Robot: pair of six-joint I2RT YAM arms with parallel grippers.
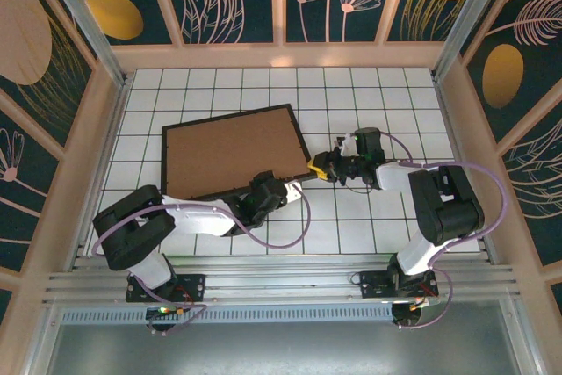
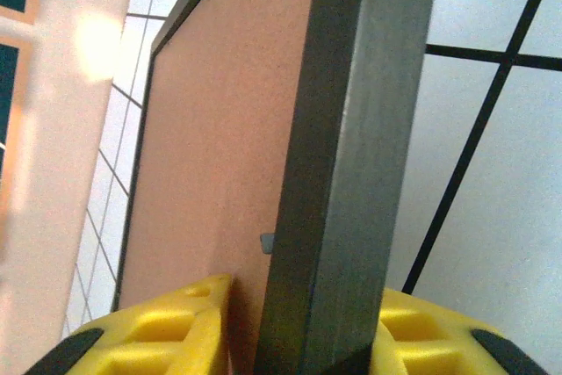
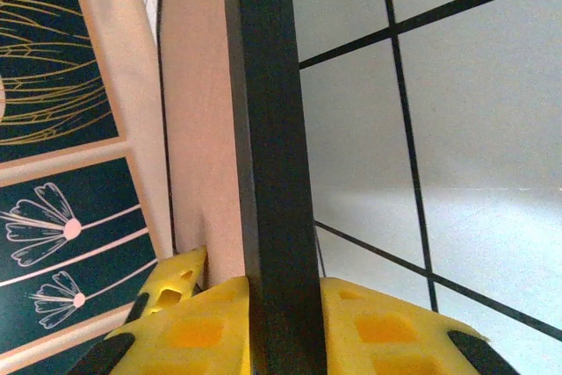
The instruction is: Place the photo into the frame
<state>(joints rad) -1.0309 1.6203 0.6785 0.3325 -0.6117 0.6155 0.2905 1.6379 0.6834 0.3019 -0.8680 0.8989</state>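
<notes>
Top view: the frame (image 1: 228, 117) lies on the white tiled table (image 1: 351, 94), left of centre and turned a little out of square with the grid. Its back faces up, and the brown backing board (image 1: 233, 154) fills the opening inside the thin black moulding. I cannot tell what lies under the board.

Left gripper (image 1: 270, 186): at the frame's near long edge, close to the near right corner. In the left wrist view the yellow fingers (image 2: 167, 331) sit one on each side of the moulding (image 2: 351, 147). One is on the backing-board side (image 2: 219, 147) and the other on the table side (image 2: 492, 217). The jaws are drawn in narrow but still closing, with a gap between the left finger and the moulding, so it does not have hold of the frame yet.

Right gripper (image 1: 322, 167): at the frame's right-hand corner, arm reaching in from the right. In the right wrist view the yellow fingers (image 3: 386, 331) flank the black moulding (image 3: 272, 147) with no visible gap on either side. The jaws are nearly closed and clamped on the frame edge. The board (image 3: 198, 129) shows to the left of the moulding, with the dark floral wall panel (image 3: 61, 85) beyond it.

The two grippers are near each other, on adjoining edges around the same corner. Both wrist views show tiles past the moulding's outer face. I cannot tell whether that corner is off the table.
</notes>
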